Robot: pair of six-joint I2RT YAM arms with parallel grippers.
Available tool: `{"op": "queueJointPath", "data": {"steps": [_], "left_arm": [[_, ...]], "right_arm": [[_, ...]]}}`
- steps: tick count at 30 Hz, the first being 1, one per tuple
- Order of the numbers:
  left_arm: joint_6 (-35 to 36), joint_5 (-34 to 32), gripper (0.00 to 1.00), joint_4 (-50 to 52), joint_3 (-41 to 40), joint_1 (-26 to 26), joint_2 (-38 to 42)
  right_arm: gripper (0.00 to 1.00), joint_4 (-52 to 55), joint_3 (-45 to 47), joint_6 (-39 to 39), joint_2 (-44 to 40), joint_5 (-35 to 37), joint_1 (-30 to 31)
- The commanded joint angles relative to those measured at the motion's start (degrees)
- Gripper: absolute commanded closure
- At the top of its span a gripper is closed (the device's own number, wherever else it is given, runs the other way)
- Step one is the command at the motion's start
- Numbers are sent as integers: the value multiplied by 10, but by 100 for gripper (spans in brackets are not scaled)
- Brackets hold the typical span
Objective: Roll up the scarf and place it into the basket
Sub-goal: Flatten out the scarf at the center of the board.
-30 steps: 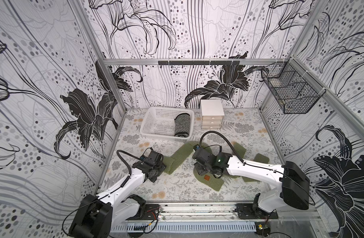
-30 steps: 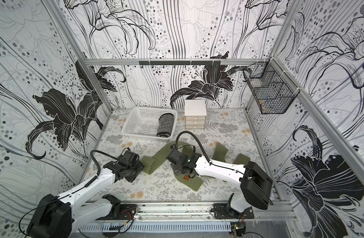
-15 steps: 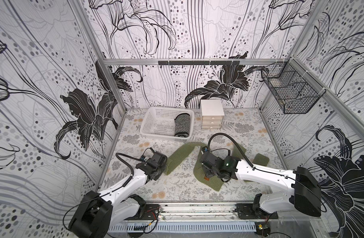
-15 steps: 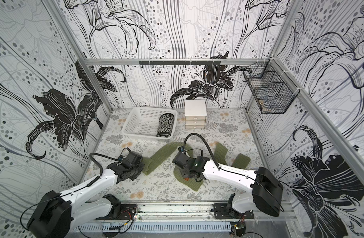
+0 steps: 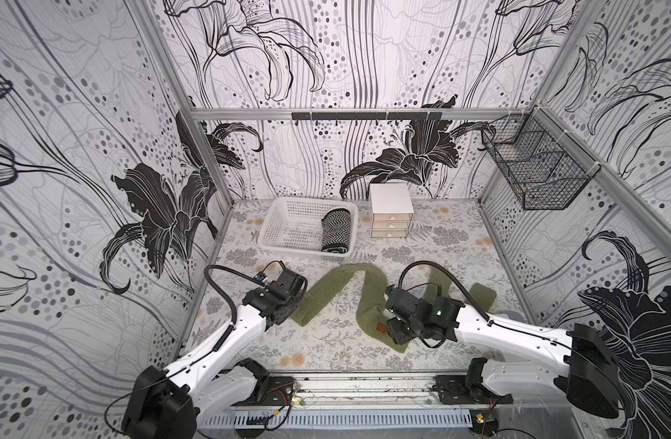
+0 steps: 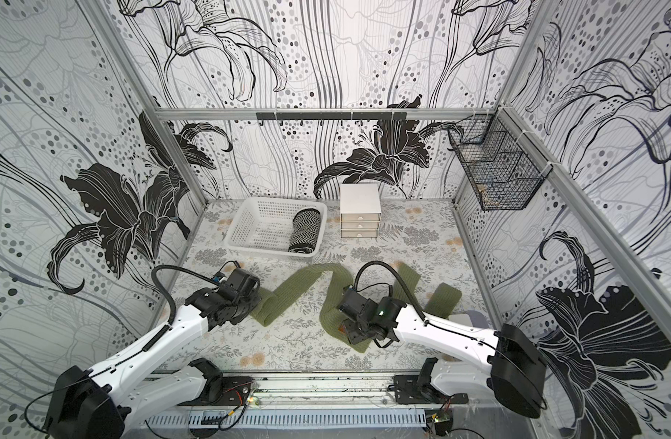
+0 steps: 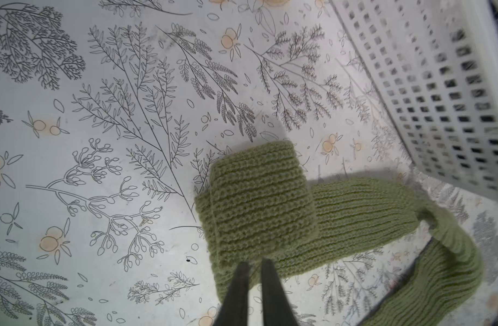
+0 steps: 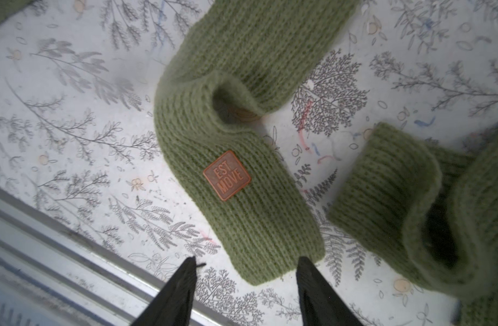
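Across the floral-print tabletop [image 5: 326,349], in both top views, the olive-green ribbed knit scarf [image 5: 337,283] lies unrolled in loose zigzags. It sits just in front of the shallow white perforated plastic basket [image 5: 273,224], which already holds a black-and-white zigzag-patterned roll [image 5: 335,232]. Judging by its slack bends, the scarf is soft, light and limp. It will likely sag and spring open unless an end is pinched and the roll kept pressed. The white left arm [image 5: 242,330] and white right arm [image 5: 497,330] cover stretches of it, so how its far-right piece joins is hidden.

From the left wrist, one end is folded back once over itself, a sensible place to start rolling. The left gripper [image 7: 254,262] has its fingers nearly together at that fold's edge. Whether knit is pinched I cannot tell.

From the right wrist, another end bears a square brown tag [image 8: 227,175] reading EST MOVE. The right gripper [image 8: 246,259] stands wide apart and empty, near that tip.
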State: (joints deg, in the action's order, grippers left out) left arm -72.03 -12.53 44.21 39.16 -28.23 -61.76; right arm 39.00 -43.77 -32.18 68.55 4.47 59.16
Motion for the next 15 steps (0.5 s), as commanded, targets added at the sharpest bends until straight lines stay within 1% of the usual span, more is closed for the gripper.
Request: {"op": "queueJointPath", "data": {"steps": [1,3,5,10,15], "left_arm": [[7,30,69,-19,3,0,-27],[3,28,66,-42,-13,1,-29],[3,17,66,-54,-18,10,-34],[37,51,67,-87,-15,55,-79],[46,83,66,-111,-16,61,-133]], "right_arm": [[41,21,23,-13,-18,-33,0],[41,20,28,-13,-21,-35,0],[42,18,29,-11,-20,-39,0],[42,20,39,-19,-24,-32,0],[42,13,52,-25,-22,-37,0]]}}
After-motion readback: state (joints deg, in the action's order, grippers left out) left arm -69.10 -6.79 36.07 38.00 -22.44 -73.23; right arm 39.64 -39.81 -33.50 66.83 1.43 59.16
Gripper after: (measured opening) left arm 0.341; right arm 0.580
